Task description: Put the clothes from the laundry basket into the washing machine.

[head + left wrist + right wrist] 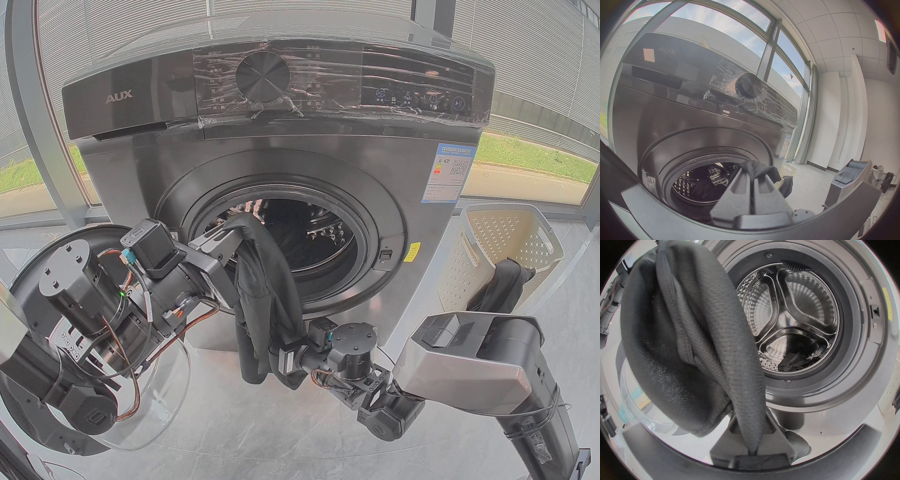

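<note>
My left gripper is pinched shut on the top fold of a black mesh-knit garment, held at the left edge of the open port of the dark grey front-loading washing machine. My right gripper is clamped on the garment's lower end, below the port. Another dark piece of clothing lies in the steel drum. A cream perforated plastic laundry basket stands right of the machine, with dark cloth draped over its rim.
</note>
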